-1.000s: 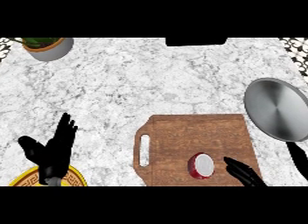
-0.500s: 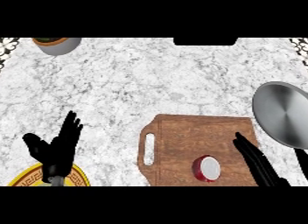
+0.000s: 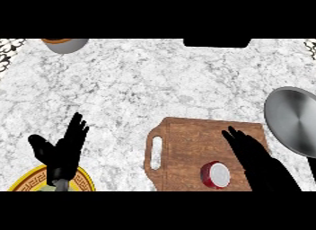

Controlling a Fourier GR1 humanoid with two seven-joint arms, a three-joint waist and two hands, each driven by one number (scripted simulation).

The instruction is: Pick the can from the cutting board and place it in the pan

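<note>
I note can (image 3: 218, 174) upright on cutting board (image 3: 187, 143), ungrasped. Right hand (image 3: 253, 157) beside can, fingers straight, apart, positioned for grasp. Pan (image 3: 296, 121) right of board. Left hand (image 3: 64, 150) resting, fingers straight.

One can (image 3: 216, 174), one cutting board (image 3: 199, 148), one pan (image 3: 298, 121), one plate (image 3: 33, 181), perhaps one pot (image 3: 64, 44)

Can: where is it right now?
Head view: the can stands on the cutting board near its lower edge, just left of the right hand; the pan lies further right.
</note>
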